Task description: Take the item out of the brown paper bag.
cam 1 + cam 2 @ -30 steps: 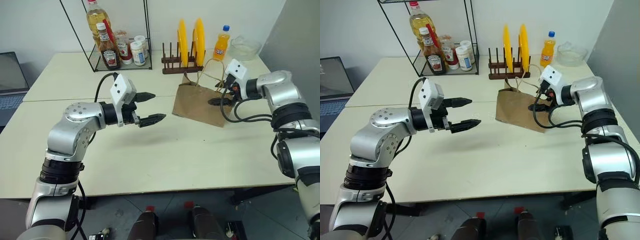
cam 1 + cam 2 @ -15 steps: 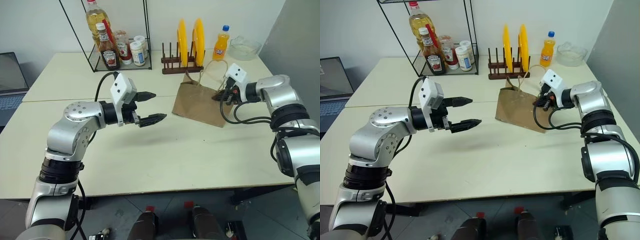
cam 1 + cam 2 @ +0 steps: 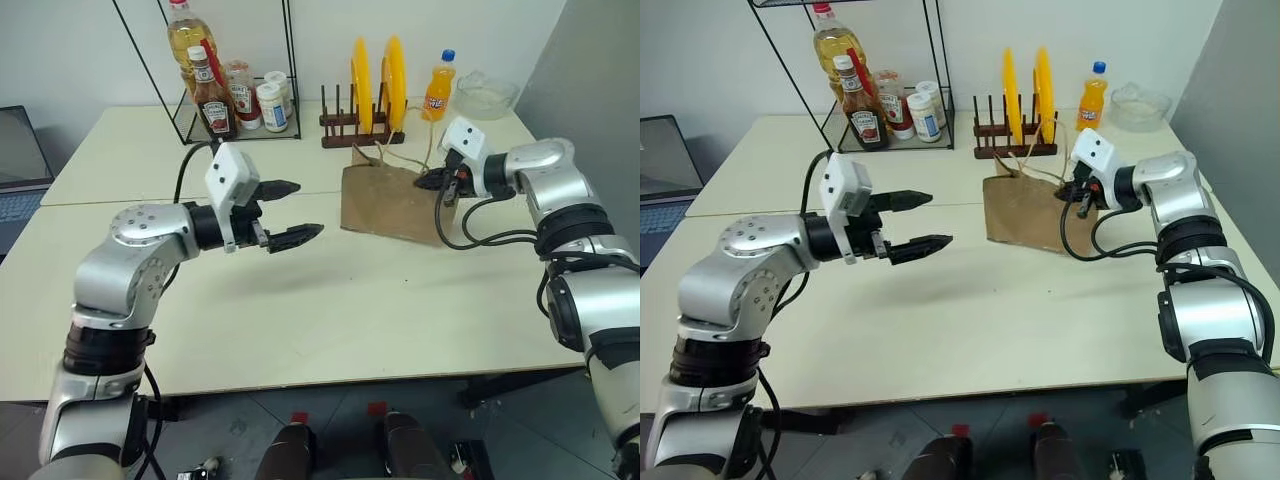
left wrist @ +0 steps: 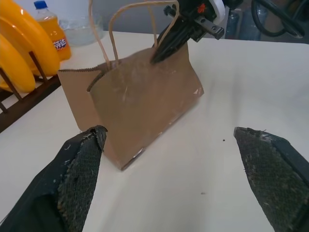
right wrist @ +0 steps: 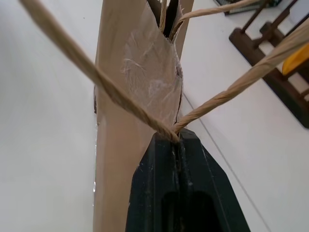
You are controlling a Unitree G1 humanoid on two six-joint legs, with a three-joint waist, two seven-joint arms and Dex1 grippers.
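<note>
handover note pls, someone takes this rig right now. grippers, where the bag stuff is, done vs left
Right gripper: shut, pinching the brown paper bag at its rim where a twine handle meets the paper.
Left gripper: open, holding nothing, in the air over the table, apart from the bag and pointing toward it.
Bag: upright on the table, in front of the plate rack.
Item: not visible, so presumably inside the bag.
Done: bag gripped at the top.
Left: open the mouth, reach in, lift the item out.
</note>
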